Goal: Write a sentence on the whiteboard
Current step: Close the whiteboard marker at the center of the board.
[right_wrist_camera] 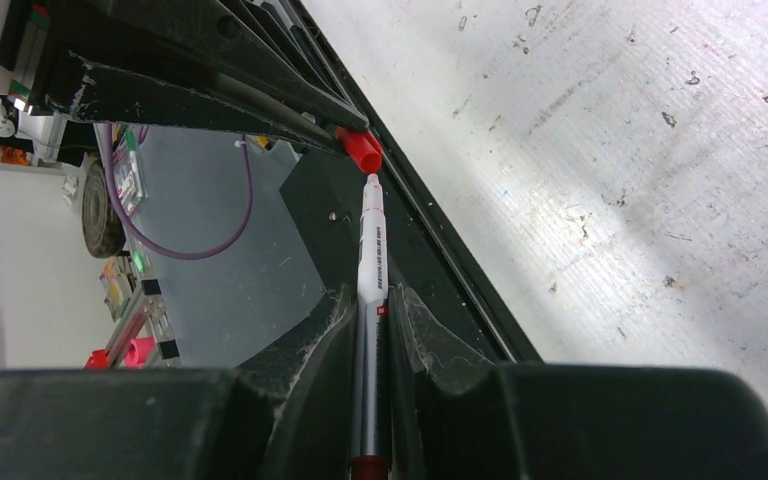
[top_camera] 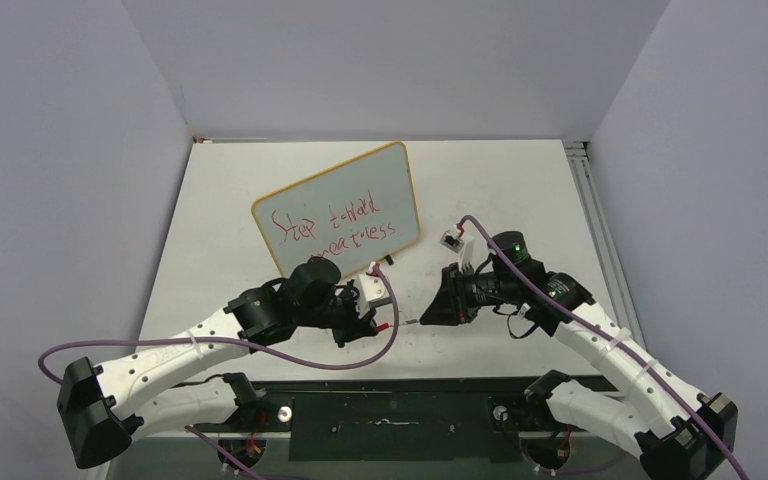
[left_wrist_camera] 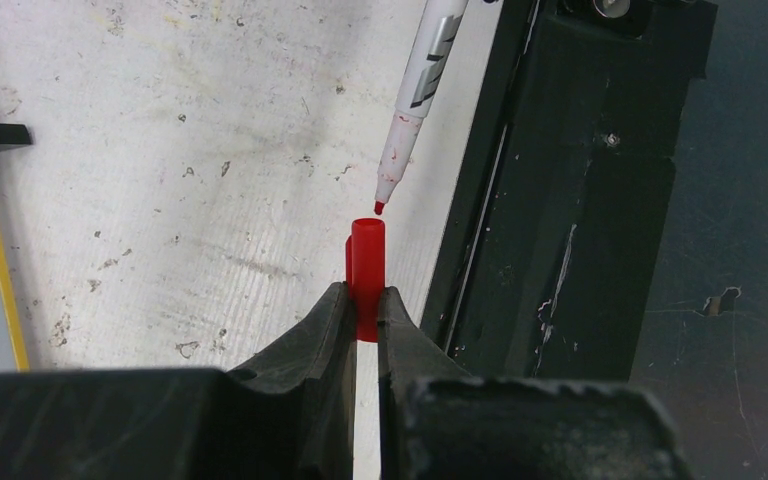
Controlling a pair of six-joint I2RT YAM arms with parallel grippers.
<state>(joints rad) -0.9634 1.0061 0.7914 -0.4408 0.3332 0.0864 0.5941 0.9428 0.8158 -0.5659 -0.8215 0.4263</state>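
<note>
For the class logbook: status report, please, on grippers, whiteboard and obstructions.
Left gripper shut on red cap. Right gripper shut on marker, tip just short of cap. Whiteboard carries the red sentence. Nothing between tip and cap.

Legible text: one handwritten sentence, on the whiteboard (top_camera: 360,180) only.
Top view: the sentence (top_camera: 335,228) is in red script on two lines. Upper line reads "Step toward", letters thin and uneven. Lower line reads roughly "greatness", with its first letters hidden behind the left arm (top_camera: 300,290) and the middle letters unsure. Wrist views: the marker (right_wrist_camera: 371,250) has dark print along its barrel, too small and blurred to read. No other labels, numbers or signs legible.
</note>
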